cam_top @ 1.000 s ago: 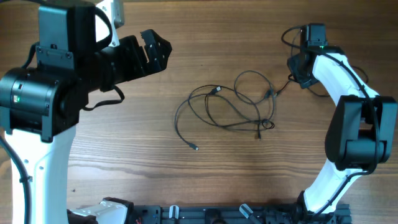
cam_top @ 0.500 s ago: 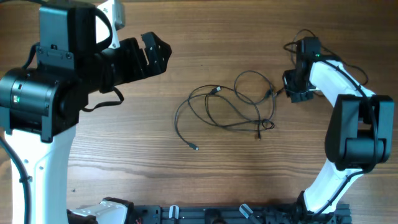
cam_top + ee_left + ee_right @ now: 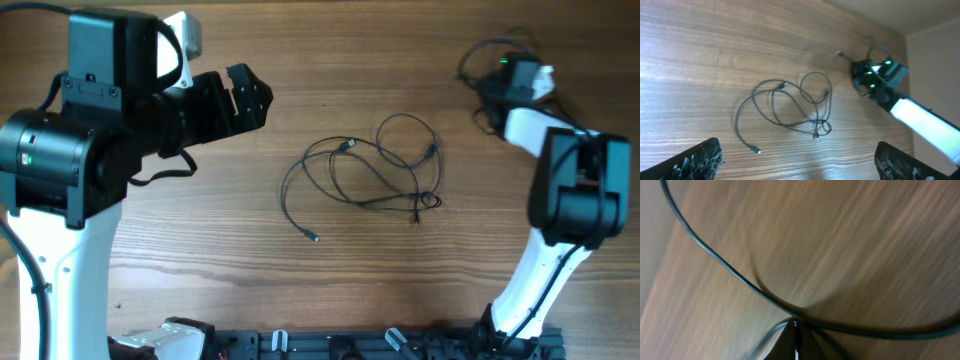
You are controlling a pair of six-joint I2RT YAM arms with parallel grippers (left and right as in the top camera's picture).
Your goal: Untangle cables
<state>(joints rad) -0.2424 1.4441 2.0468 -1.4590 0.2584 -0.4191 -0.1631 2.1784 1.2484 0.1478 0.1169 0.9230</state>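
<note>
**Tangle in the middle of the table, both arms standing off**

I see the cables [image 3: 384, 150] lying flat near the centre of the wooden table [image 3: 200, 250], well apart from both arms. The bundle is stretched mostly from left to right. Its free end with a small plug [image 3: 313, 236] points to the near-left, and a small knot [image 3: 430, 200] sits on the right side, under a round loop.

The left gripper [image 3: 252, 92] hangs above the far-left part of the table with its fingers spread wide and nothing between them. From there the cables lie to the right and a little toward the near edge, and its wrist view has the whole tangle in front of the fingers.

The right gripper [image 3: 795, 332] is close to the far-right corner with its fingers clenched. In its wrist view a dark cord [image 3: 715, 260] passes just in front of the tips. I cannot tell if it is pinched, or if it is only the arm's own wire.

I judge the untangling as not done, because the strands cross in several places. The right arm is nearer to the loop and knot, and the left arm is nearer to the free end. I think the next pull should go along the long axis, outward from one of these ends.
</note>
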